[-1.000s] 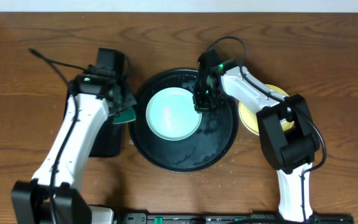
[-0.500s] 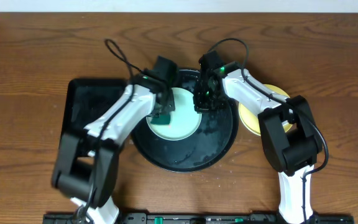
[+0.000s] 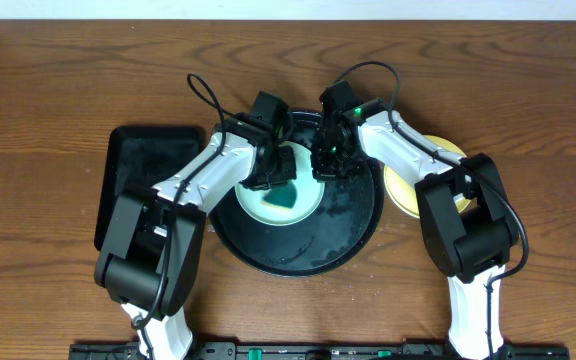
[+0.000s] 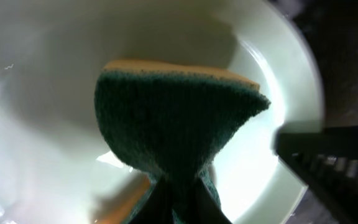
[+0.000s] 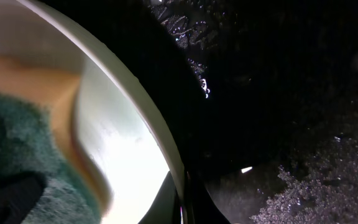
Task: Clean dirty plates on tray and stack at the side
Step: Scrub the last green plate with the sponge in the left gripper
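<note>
I see the mint plate (image 3: 254,206) lying flat, face up, in the round black tray (image 3: 353,235) on the bench (image 3: 48,100); being round, it has no long axis to point anywhere. My left gripper (image 3: 271,178) is pinching a green-faced sponge (image 3: 288,196) down onto the plate's middle, its yellow edge away from the wrist. My right gripper (image 3: 325,168) nips the plate's right rim.

Two plates (image 3: 258,208) (image 3: 400,192), two trays (image 3: 348,232) (image 3: 133,180), one sponge (image 3: 286,196)
</note>
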